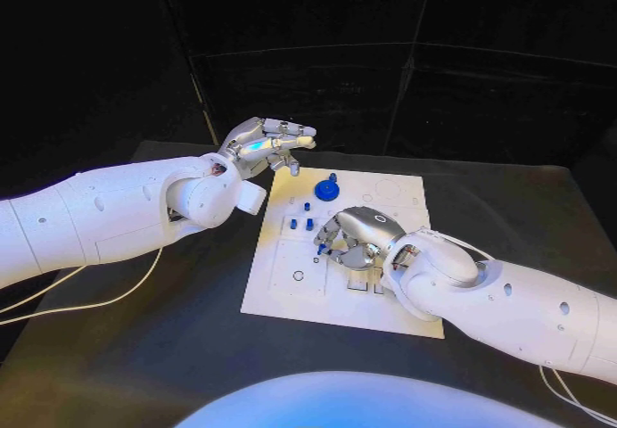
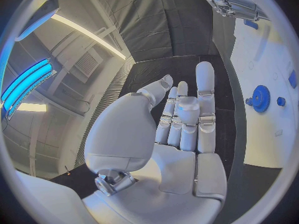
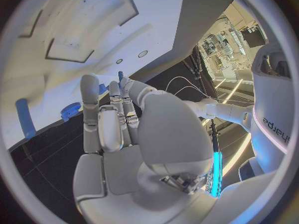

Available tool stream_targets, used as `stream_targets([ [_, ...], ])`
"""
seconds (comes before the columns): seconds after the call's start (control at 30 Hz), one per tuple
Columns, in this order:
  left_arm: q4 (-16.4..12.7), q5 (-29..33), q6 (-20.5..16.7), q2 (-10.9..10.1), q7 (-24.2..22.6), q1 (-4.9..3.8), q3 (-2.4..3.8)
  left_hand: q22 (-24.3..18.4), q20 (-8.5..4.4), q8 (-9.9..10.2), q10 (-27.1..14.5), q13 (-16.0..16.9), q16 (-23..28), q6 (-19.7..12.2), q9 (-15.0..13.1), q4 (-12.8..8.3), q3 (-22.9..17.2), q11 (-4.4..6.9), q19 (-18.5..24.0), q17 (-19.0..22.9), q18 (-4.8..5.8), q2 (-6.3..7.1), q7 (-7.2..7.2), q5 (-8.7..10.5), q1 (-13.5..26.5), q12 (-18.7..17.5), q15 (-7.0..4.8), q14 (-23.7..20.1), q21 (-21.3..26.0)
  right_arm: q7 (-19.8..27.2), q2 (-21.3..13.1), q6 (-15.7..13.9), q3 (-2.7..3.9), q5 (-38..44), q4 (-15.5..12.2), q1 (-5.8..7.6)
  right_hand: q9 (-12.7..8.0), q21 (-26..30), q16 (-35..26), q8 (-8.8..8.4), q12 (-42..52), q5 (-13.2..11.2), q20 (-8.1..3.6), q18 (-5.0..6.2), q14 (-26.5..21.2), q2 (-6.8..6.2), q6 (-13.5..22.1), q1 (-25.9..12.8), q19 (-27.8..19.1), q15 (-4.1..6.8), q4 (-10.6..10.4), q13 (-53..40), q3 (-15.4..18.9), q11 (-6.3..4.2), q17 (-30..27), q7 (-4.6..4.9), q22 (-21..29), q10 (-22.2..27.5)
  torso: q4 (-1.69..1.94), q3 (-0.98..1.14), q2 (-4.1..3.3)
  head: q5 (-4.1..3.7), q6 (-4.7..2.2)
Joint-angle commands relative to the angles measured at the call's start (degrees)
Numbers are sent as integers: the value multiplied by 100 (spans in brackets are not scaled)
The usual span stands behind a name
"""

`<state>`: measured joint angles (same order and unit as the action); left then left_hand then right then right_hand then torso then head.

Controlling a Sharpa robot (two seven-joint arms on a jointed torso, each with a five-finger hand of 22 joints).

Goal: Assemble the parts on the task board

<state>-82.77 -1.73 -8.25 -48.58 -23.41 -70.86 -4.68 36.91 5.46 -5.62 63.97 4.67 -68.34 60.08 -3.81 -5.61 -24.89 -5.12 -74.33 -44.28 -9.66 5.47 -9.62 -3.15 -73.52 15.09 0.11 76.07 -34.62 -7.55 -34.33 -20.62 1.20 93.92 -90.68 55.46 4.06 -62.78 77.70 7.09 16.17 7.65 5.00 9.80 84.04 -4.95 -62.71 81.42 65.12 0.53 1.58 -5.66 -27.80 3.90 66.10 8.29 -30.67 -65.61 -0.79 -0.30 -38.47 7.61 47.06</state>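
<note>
I keep the right hand (image 1: pixel 357 236) low over the middle of the white board (image 1: pixel 290 290), fingers closed on a small blue peg, the other pegs (image 1: pixel 303 222) just beyond its fingertips, while the left hand (image 1: pixel 267 145), spread and empty, waits off the board's far corner, near the blue gear (image 1: pixel 326 190).

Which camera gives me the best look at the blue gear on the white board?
The head view: it shows the blue gear from above, whole, on the board beyond the right hand. The left wrist view shows the gear large but bent at the circle's rim. The right wrist view catches part of it past the fingers.
</note>
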Motion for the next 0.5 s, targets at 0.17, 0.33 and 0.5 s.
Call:
stream_targets([
  [0.17,4,-53,54,55,-79,-9,4,-9,26,29,-64,-5,4,-71,4,-5,42,-23,31,-4,-63,-34,2,15,15,22,22,-30,37,-202,114,283,3,363,87,-9,-2,-6,24,-16,-19,-38,16,16,197,-8,-24,-76,4,21,-6,7,-35,20,-16,20,8,-25,-14,3,4,113,60],
  [0.33,9,-53,77,65,-83,-9,4,-10,28,31,-76,-5,1,-81,5,-5,47,-25,32,-5,-64,-33,-1,15,15,24,25,-31,38,-237,155,283,2,414,104,-12,-2,-6,24,-17,-20,-38,16,16,197,-8,-24,-81,3,20,-7,7,-35,21,-15,20,9,-25,-15,6,5,138,74],
  [0.5,16,-53,103,76,-86,-9,5,-11,31,33,-87,-6,2,-91,5,-3,52,-29,33,1,-64,-33,-4,15,17,26,27,-35,39,-239,182,351,2,421,107,-13,-4,-7,30,-23,-26,-42,20,16,197,-17,-23,-121,-3,16,-14,11,-34,23,-10,21,13,-27,-9,3,4,144,71],
])
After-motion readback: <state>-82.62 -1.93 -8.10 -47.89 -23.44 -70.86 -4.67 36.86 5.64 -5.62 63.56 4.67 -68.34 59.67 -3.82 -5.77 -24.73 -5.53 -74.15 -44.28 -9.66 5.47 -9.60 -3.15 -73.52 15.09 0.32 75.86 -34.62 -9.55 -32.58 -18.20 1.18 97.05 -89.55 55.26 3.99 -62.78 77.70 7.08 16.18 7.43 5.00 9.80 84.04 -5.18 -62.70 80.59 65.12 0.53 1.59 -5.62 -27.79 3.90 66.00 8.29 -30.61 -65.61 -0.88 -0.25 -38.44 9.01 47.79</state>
